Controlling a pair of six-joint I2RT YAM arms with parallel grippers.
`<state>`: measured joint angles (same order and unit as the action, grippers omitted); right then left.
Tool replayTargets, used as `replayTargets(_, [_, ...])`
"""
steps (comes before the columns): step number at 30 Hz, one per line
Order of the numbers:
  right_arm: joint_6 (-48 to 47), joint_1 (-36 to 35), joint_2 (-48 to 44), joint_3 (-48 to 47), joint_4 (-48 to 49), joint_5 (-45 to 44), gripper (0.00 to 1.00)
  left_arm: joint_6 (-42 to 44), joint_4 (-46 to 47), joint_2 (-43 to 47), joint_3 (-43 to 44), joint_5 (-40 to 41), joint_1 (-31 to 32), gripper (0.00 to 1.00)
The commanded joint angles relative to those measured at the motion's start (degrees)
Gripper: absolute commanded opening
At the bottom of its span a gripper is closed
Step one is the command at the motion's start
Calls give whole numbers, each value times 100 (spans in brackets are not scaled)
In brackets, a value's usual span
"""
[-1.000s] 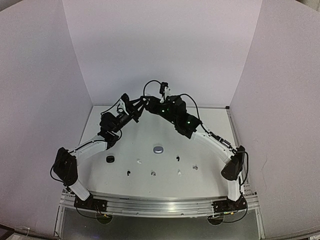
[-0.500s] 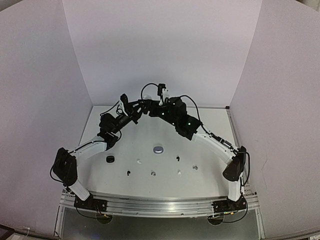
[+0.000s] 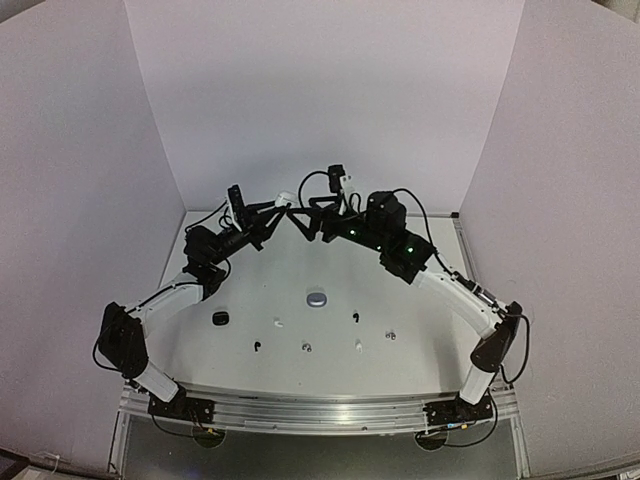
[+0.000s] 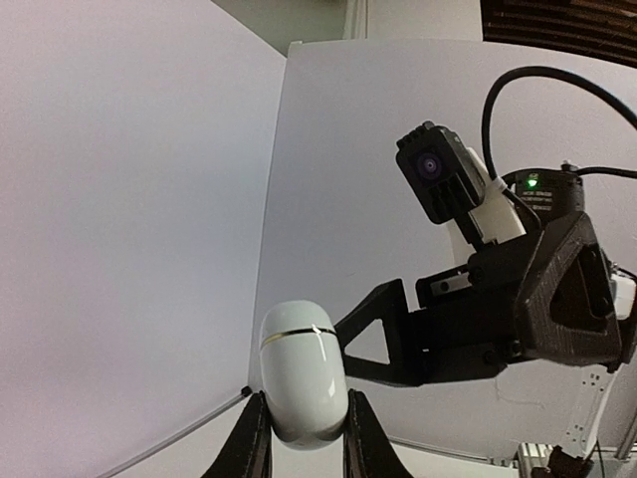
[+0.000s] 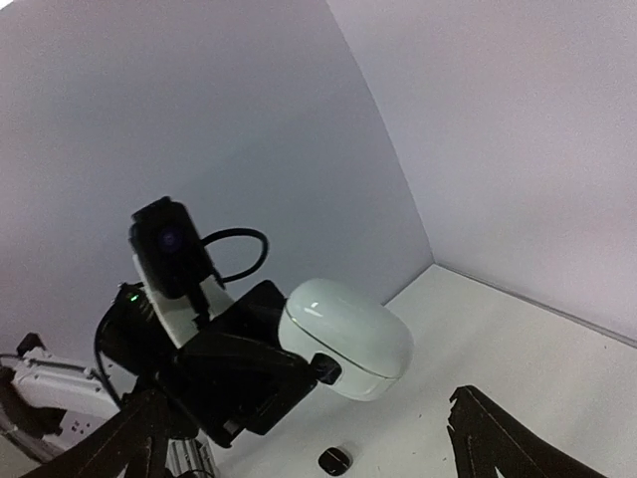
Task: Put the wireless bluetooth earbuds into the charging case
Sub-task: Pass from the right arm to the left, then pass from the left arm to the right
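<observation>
Top external coverage is being taken up by both arms, which are being held raised and bent inward so that the wrists are meeting above the far middle of the table (image 3: 270, 280). The left gripper (image 3: 283, 206) is being pressed shut onto a white charging case (image 3: 286, 197), which is being carried well clear of the table. The right gripper (image 3: 307, 224) is being held just beside it, spread wide and grasping nothing.

Only from above are all the loose pieces being shown. The black earbuds (image 3: 354, 317), white earbuds (image 3: 278, 323) and greyish earbuds (image 3: 306, 347) are being left scattered across the near half of the table. They are lying apart from a grey case (image 3: 318, 299) and a black case (image 3: 220, 318).

From the left wrist, the white charging case is being seen upright between two dark fingers (image 4: 251, 438). Its lid seam is being shown as a thin closed line, with the right arm's wrist camera behind.

From the right wrist, the same case is being seen side-on and tilted, clamped at one end. The right arm's own fingers (image 5: 134, 438) are being framed far apart at the lower corners. Whether any earbud is inside cannot be told.
</observation>
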<state>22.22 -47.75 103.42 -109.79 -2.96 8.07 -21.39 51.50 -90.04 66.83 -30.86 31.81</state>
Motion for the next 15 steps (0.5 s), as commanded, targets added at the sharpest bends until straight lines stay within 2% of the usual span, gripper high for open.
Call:
replayTargets(1, [-602,258,-596,166,17,1785,96,-539,388,325,-27,-915,-43,0])
replayTargets(7, [-719,435,-290,-352,-629,2746,95,-1035,663,338,26,-1626,-11,0])
replayTargets(15, [-728,433,69,-531,-793,3138,82,-1391,655,426,-12,-1744,38,0])
